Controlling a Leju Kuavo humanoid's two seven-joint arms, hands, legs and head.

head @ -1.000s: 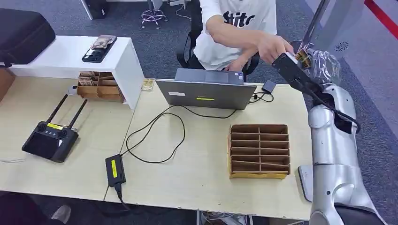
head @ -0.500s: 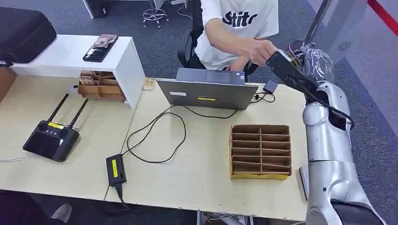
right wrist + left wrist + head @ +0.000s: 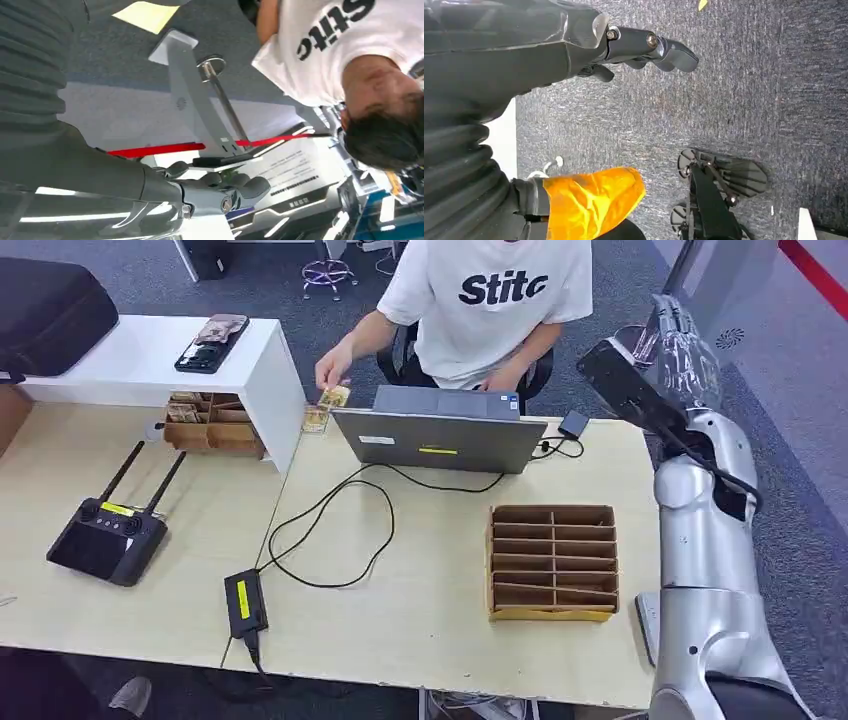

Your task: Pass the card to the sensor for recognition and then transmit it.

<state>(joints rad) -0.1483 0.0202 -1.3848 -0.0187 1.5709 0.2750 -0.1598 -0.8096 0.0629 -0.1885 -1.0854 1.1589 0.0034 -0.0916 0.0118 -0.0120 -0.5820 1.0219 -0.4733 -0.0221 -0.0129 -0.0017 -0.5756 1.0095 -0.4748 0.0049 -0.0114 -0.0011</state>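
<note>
Card [image 3: 335, 397] in person's hand [image 3: 327, 371], seemingly

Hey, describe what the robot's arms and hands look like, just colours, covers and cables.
The right arm is rounded silver segments with a black cable running along it and a black box at the wrist. The right hand sits under a clear plastic cover. The left hand has dark grey fingers behind a grey ribbed cover.
</note>
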